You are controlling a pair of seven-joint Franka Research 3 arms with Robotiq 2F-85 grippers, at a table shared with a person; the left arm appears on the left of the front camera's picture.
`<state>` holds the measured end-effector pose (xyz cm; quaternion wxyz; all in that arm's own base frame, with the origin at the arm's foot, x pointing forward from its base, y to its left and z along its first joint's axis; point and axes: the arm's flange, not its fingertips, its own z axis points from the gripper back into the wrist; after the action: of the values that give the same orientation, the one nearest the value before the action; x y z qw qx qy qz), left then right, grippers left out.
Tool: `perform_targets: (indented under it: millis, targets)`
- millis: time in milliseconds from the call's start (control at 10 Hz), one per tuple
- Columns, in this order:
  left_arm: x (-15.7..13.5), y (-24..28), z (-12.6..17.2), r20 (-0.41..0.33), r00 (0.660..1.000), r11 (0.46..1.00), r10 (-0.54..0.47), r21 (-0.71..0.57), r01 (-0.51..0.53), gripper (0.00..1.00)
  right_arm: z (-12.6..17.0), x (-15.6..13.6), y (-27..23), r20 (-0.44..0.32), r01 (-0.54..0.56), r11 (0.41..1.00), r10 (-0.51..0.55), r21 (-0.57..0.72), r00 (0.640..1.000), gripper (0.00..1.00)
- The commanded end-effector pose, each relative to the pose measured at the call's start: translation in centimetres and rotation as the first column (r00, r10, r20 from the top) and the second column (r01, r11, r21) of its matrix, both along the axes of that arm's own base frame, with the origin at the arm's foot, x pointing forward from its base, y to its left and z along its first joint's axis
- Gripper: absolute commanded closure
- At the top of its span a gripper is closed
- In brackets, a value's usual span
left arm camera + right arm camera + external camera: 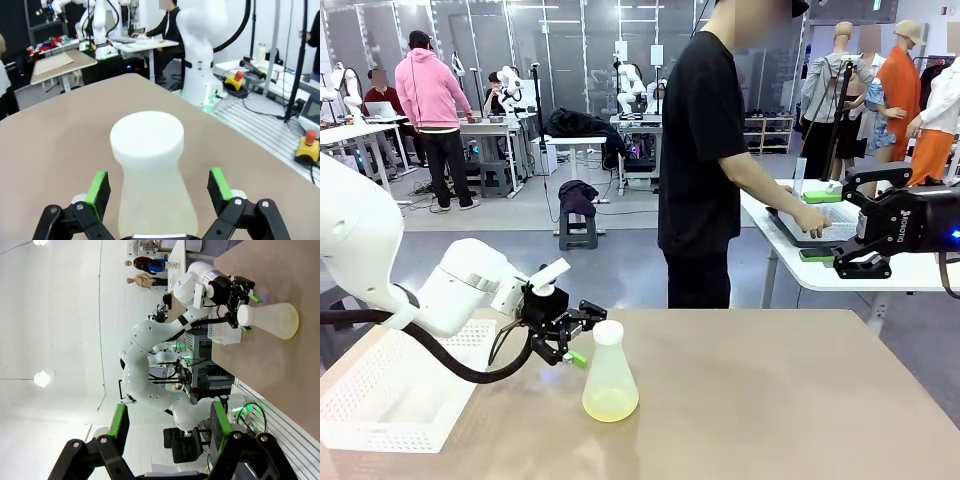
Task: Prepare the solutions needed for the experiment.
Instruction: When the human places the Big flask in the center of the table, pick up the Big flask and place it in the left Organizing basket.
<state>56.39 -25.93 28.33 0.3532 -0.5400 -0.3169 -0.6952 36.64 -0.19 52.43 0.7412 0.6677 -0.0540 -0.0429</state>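
Pale yellow solutions (610,403) pool in a shallow layer at the bottom of a translucent white flask (609,375) standing upright on the tan surface (770,400), a little left of centre in the front view. The left tool (582,338) sits beside the flask's neck with its green-padded fingers spread wide and holding nothing. The right tool (855,225) hangs high at the right, well apart from the flask, jaws parted and empty. A white perforated tray (390,390) lies at the left edge, and a person (705,160) stands beyond the far edge, hands at another table.

From the left wrist, the flask (147,165) stands centred between the two green pads (98,186), with a gap on each side. To grip well, I judge the tool should close evenly on the neck below the rim, keeping the flask upright so the liquid does not slosh.

From the right wrist, the right tool (170,425) shows open with nothing between its fingers; the flask (270,320) and the left tool (246,312) appear farther off. Bare surface lies to the flask's right and front, giving room to lift and carry; the tray is the nearest obstacle.
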Motion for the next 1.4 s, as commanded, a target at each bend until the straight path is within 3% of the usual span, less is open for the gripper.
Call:
perform_targets:
  millis: [0, 600, 900, 1200, 1300]
  targets:
    - [1.1, -0.6, 0.1, -0.048, 0.998, 0.999, -0.049, -0.016, 0.048, 0.00, 0.1, 0.0, 0.0, 0.005, -0.003, 1.000, 0.003, 0.007, 1.000, 0.18]
    - [0.4, -2.9, -0.5, -0.047, 0.996, 0.987, -0.069, -0.147, 0.062, 0.00, 0.1, 0.0, 0.0, 0.005, -0.003, 1.000, 0.003, 0.007, 1.000, 0.18]
    - [0.1, -3.1, -1.4, -0.129, 0.989, 0.985, -0.074, -0.167, 0.052, 0.00, 0.1, 0.0, 0.0, 0.005, -0.003, 1.000, 0.003, 0.007, 1.000, 0.18]
    - [-0.4, -3.6, -1.9, -0.155, 0.983, 0.984, -0.097, -0.163, 0.071, 0.00, 0.1, 0.0, 0.0, 0.005, -0.003, 1.000, 0.003, 0.007, 1.000, 0.18]
    - [-0.5, -3.5, -2.1, -0.180, 0.974, 0.982, -0.134, -0.154, 0.107, 0.05, 0.1, 0.0, 0.0, 0.005, -0.003, 1.000, 0.003, 0.007, 1.000, 0.18]
